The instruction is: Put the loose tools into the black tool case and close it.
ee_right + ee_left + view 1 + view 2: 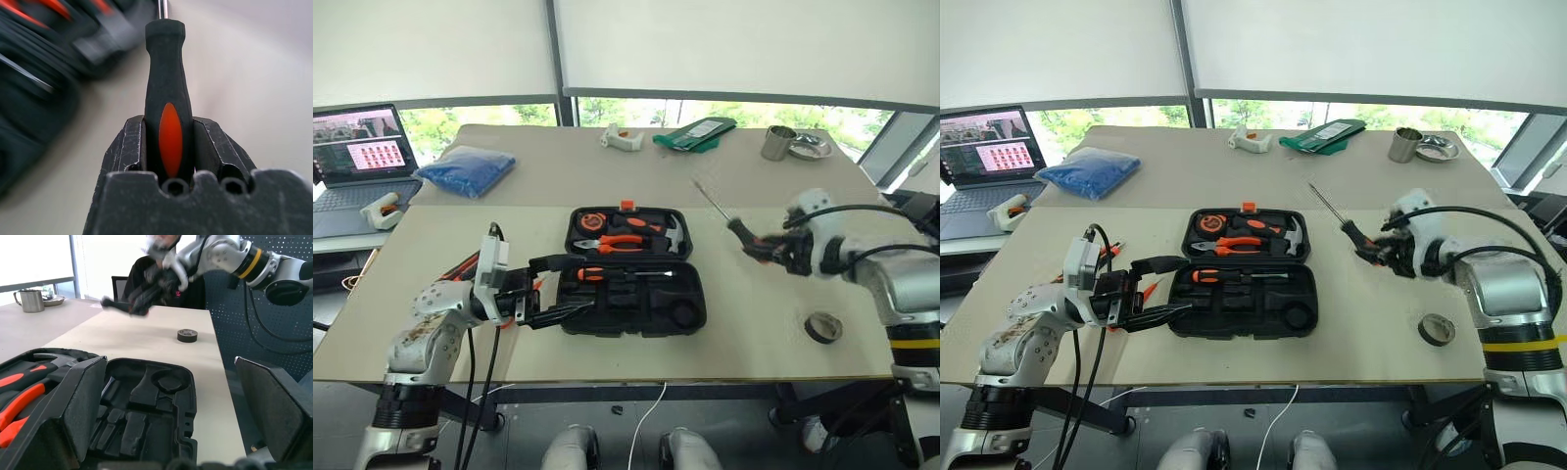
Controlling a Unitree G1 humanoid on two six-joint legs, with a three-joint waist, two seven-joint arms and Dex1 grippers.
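The black tool case (651,305) lies open in the middle of the table, with one black-and-orange screwdriver (607,275) lying in its near half. My right gripper (771,250) is raised above the table to the right of the case, shut on the handle of another black-and-orange screwdriver (168,98) whose shaft (710,201) points up and away. My left gripper (570,286) is open at the case's left edge, its pads (73,406) wide apart. The small round roll (822,326) lies near the table's front right edge.
Orange-handled pliers (622,244), a hammer and a tape measure sit in the case's far half. A blue bag (465,168) and a laptop (362,157) are at the left, a metal cup (778,143) and a green item (695,134) at the back. A person (161,264) sits beyond the table's right end.
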